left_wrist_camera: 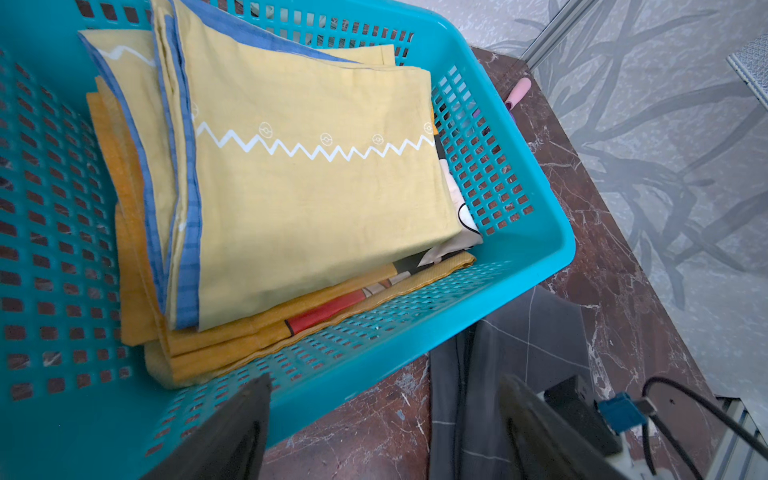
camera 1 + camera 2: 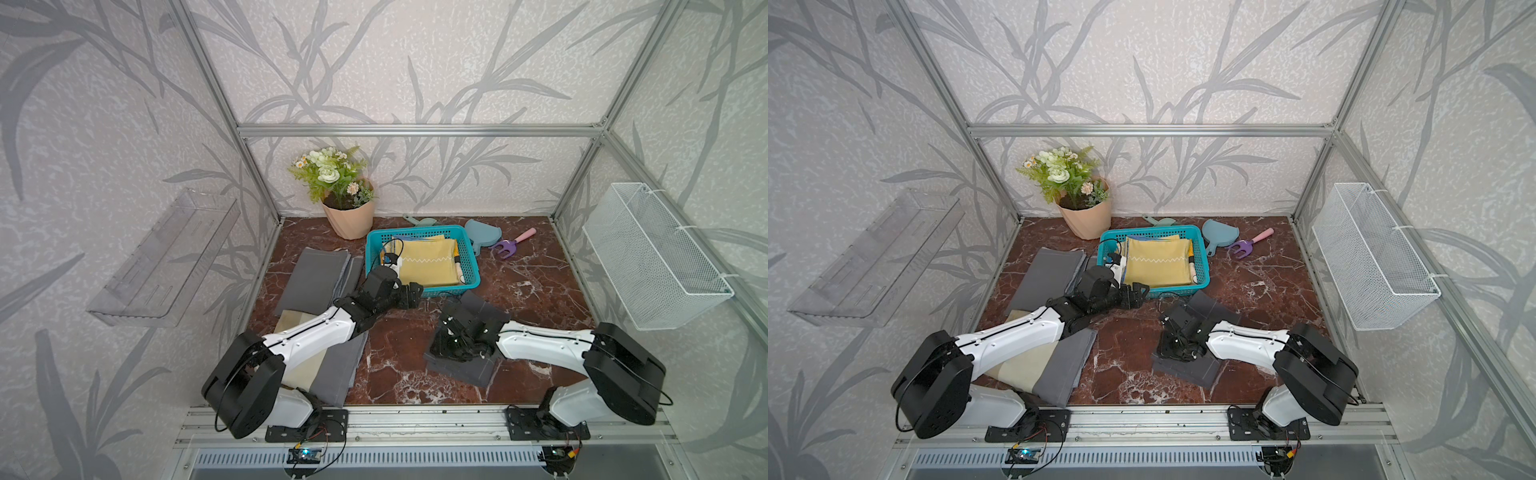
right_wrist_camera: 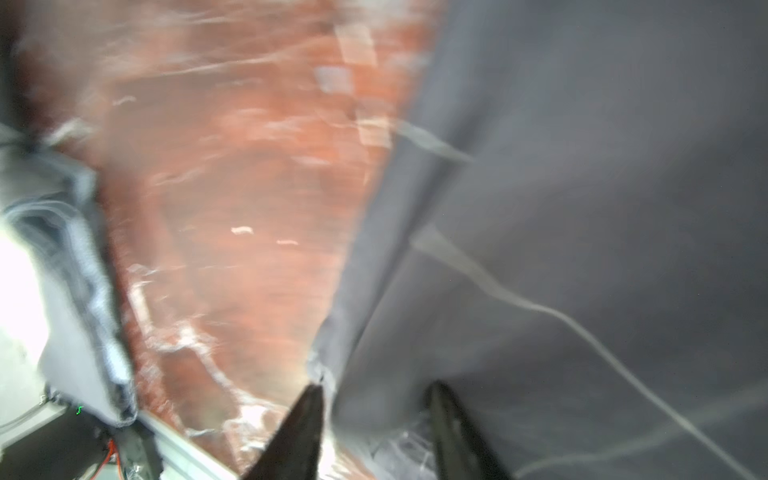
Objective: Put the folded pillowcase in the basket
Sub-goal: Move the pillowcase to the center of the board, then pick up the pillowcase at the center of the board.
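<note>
1. Left gripper (image 2: 411, 295): fingers apart, nothing between them. We log it at the 6 o'clock rim of the basket (image 2: 415, 229).
2. Right gripper (image 3: 375, 386): fingers apart, straddling an edge of the grey folded pillowcase (image 2: 461, 372). The view is blurred, so we cannot tell whether they touch it.
3. Grey folded pillowcase: flat on the marble table (image 2: 395, 374), at 5 o'clock from the basket and apart from it.
4. Basket: teal, at 12 o'clock on the table. We find a yellow folded pillowcase (image 2: 426, 262) inside, on top of orange cloth.
5. Grey cloth stack (image 2: 311, 278): at the basket's 9 o'clock.
6. Flowerpot (image 2: 349, 220): at its 11 o'clock.
7. Blue scoop (image 2: 480, 237) and purple rake (image 2: 513, 245): at its 2 o'clock.
</note>
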{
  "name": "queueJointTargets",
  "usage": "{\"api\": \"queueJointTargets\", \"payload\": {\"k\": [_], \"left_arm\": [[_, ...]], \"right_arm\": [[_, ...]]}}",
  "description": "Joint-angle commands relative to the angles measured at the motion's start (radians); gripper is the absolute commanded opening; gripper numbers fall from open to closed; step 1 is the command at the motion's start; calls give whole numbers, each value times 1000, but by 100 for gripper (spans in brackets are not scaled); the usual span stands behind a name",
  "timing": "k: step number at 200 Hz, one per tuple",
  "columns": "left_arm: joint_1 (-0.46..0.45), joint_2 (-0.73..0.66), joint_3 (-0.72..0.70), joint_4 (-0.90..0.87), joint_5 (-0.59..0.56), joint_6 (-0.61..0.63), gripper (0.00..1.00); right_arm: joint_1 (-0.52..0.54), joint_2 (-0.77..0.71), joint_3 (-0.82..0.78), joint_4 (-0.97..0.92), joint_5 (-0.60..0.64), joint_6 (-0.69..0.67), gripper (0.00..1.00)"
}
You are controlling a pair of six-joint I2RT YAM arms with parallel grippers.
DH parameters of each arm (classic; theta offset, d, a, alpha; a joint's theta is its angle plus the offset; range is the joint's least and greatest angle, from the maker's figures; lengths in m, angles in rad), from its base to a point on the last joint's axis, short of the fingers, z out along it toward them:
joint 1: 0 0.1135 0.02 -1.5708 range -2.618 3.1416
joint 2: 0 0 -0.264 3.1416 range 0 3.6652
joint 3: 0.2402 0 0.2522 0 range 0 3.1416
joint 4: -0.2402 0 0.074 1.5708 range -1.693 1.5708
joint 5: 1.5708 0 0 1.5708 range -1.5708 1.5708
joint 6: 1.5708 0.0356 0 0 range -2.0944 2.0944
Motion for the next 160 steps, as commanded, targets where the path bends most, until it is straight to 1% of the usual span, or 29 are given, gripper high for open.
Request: {"api": "queueJointTargets", "payload": {"k": [1,3,13,17,31,35,43,49,59,64,66,67,71,75,76,77,78,80,86,101,114,126,135,160], "left_arm": [[-3,-52,-17,-28,-40,-1,88],[-3,-54,-19,-30,-41,-2,88],[-4,-67,-31,-36,-45,-11,89],[-4,-71,-38,-35,-42,-17,89],[-6,-87,-73,-25,-21,-45,89],[-10,-92,-84,-20,-15,-55,89],[-17,-100,-106,-6,3,-76,89],[-31,-103,-122,4,10,-92,89],[-63,-108,-143,19,9,-120,89],[-85,-108,-151,27,8,-134,89],[-92,-108,-153,30,8,-140,89],[-97,-108,-154,32,8,-143,89],[-115,-109,-159,42,7,-155,89],[-134,-107,-166,53,9,-169,89],[-139,-106,-167,56,10,-173,89],[-143,-106,-170,59,11,-176,89],[-148,-106,-172,63,11,-181,89],[-157,-105,-176,72,14,-188,89],[-181,-103,-190,101,24,-214,89],[-242,-101,-228,182,38,-276,89],[-292,-99,-251,219,20,-314,89],[-327,-94,-262,233,2,-331,89],[-339,-86,-267,240,0,-341,89],[-356,-68,-274,255,0,-347,89]], "right_arm": [[39,-14,3,76,-2,42,89],[41,-31,8,58,10,35,91],[41,-95,21,-19,60,7,93],[39,-128,32,-66,90,-10,96],[32,-249,68,-240,218,-83,97],[23,-272,74,-269,239,-100,100],[-4,-326,91,-368,281,-143,99],[-72,-360,94,-428,297,-176,99],[-182,-404,85,-500,290,-231,99],[-247,-423,74,-518,268,-252,99],[-271,-428,68,-521,259,-284,99],[-302,-433,62,-520,243,-301,99],[-337,-440,53,-519,224,-318,99],[-414,-443,38,-516,193,-342,99],[-414,-443,38,-516,193,-342,99],[-441,-443,35,-516,182,-350,99],[-441,-443,35,-516,182,-350,99],[-479,-441,31,-514,164,-360,99],[-541,-430,25,-507,133,-390,99],[-627,-372,32,-475,122,-433,99],[-665,-292,51,-435,92,-455,99],[-683,-210,76,-408,91,-467,100],[-695,-148,108,-411,93,-481,100],[-729,-16,137,-373,88,-503,96]]}}
